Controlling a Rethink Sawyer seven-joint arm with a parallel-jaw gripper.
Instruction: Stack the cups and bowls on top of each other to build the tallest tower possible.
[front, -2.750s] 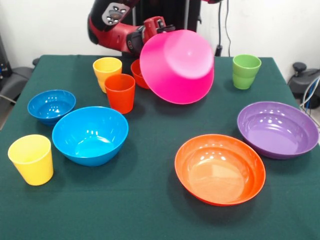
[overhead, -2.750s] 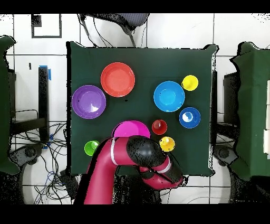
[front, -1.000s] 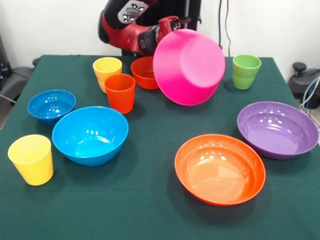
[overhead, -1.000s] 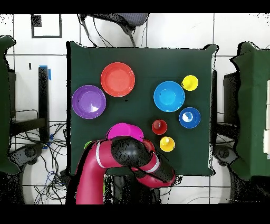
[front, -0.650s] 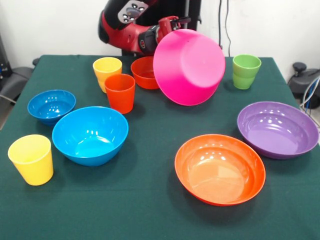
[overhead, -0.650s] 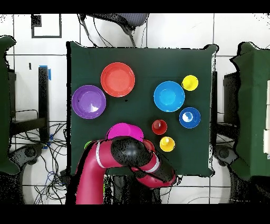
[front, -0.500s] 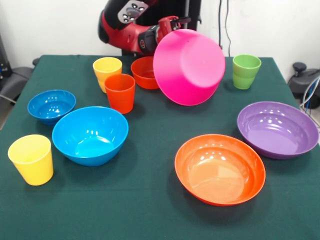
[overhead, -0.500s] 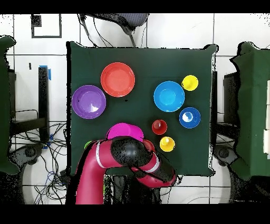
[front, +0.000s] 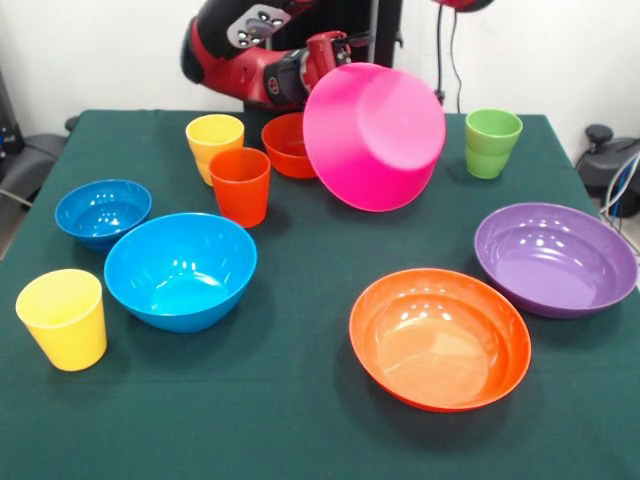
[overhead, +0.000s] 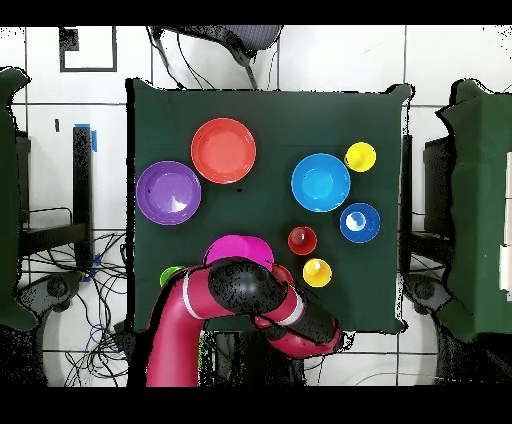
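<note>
Pink and glossy, the large pink bowl (front: 375, 135) hangs tilted above the table (front: 300, 420), its underside turned toward you, carried at its far rim by the gripper (front: 322, 52); you cannot tell how the jaws stand, since the bowl hides them. Behind it sits the small orange bowl (front: 288, 145), beside the orange-red cup (front: 240, 186) and a yellow cup (front: 214, 140). Nearer you lie the medium blue bowl (front: 180, 270), small blue bowl (front: 102, 212), shallow orange bowl (front: 440, 338), purple bowl (front: 555, 258) and second yellow cup (front: 63, 318), with the green cup farther back, all unstacked.
</note>
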